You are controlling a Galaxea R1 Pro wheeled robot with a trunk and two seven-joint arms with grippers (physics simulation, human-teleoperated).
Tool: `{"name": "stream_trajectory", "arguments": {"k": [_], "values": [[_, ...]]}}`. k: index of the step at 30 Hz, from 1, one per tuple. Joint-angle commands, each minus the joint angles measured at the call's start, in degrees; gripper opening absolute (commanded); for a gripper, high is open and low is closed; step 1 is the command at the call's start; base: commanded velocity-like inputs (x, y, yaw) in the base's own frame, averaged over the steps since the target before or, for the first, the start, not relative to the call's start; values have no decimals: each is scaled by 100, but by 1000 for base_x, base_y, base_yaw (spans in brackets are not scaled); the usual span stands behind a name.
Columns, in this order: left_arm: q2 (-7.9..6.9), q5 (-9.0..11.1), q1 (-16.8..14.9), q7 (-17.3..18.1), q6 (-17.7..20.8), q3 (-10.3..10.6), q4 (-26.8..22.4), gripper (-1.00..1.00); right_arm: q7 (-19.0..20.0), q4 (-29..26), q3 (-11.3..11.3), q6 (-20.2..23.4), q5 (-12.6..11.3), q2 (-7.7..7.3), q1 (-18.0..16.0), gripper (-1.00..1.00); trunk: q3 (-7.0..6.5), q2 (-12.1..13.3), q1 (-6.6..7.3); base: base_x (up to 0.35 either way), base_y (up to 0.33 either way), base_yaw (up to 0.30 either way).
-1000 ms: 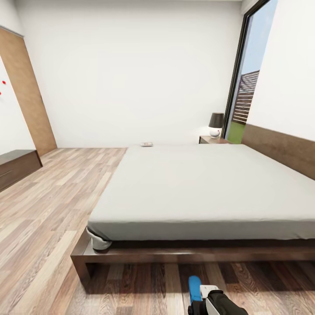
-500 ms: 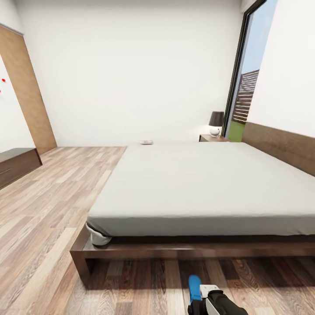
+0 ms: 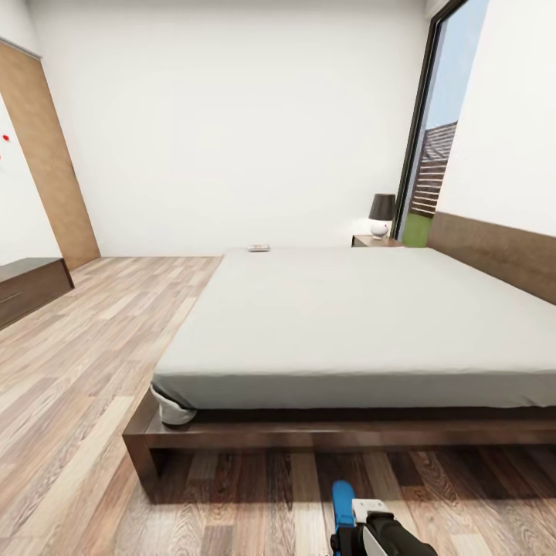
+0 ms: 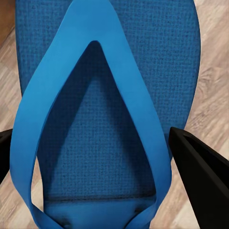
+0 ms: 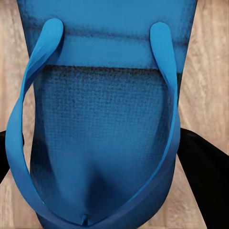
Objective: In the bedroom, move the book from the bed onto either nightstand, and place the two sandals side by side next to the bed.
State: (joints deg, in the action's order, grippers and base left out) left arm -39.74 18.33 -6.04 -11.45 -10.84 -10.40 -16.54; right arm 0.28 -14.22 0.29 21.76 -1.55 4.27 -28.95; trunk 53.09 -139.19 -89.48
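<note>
The bed (image 3: 347, 324), with its grey mattress on a dark wooden frame, spans the middle of the head view. At its far left corner lies the book (image 3: 259, 248), small and flat. Beside the bed's far right corner stands a nightstand (image 3: 376, 241). My right gripper (image 3: 351, 533) sits at the lower edge of the head view, shut on a blue sandal (image 3: 343, 503) over the floor in front of the bed. In the right wrist view, that gripper (image 5: 95, 143) clamps the sandal (image 5: 102, 119). My left gripper (image 4: 90, 136) is shut on the other sandal (image 4: 105, 95).
A black-shaded lamp (image 3: 381, 215) stands on the nightstand. A tall dark-framed window (image 3: 436, 131) is at the far right. A wooden door (image 3: 46, 154) and a low dark cabinet (image 3: 27, 287) line the left side. Plank floor (image 3: 85, 363) lies left of the bed.
The whole head view has shifted slightly, with the bed and book sitting a little higher in the picture. Both sandals stay held as before.
</note>
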Motion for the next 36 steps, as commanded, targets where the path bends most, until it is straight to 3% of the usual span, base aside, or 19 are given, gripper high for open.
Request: {"name": "stream_trajectory", "arguments": {"k": [1,6,19,36], "values": [[-3,57,-3,-1,-23,20,2,-100,1,-13,4,24,-17,1,0,-100,24,-44,-21,0,0,0],[-4,57,-3,0,-23,20,4,-100,5,-16,3,3,-19,-4,-1,-100,114,-244,-131,0,0,0],[-7,53,-4,-6,-22,24,0,-100,69,-46,-5,-17,-28,-19,-1,-100,114,-244,-131,0,9,0],[-15,48,-5,-7,-11,29,2,-100,88,-37,3,-309,-37,-13,3,-100,114,-244,-131,13,138,0]]}}
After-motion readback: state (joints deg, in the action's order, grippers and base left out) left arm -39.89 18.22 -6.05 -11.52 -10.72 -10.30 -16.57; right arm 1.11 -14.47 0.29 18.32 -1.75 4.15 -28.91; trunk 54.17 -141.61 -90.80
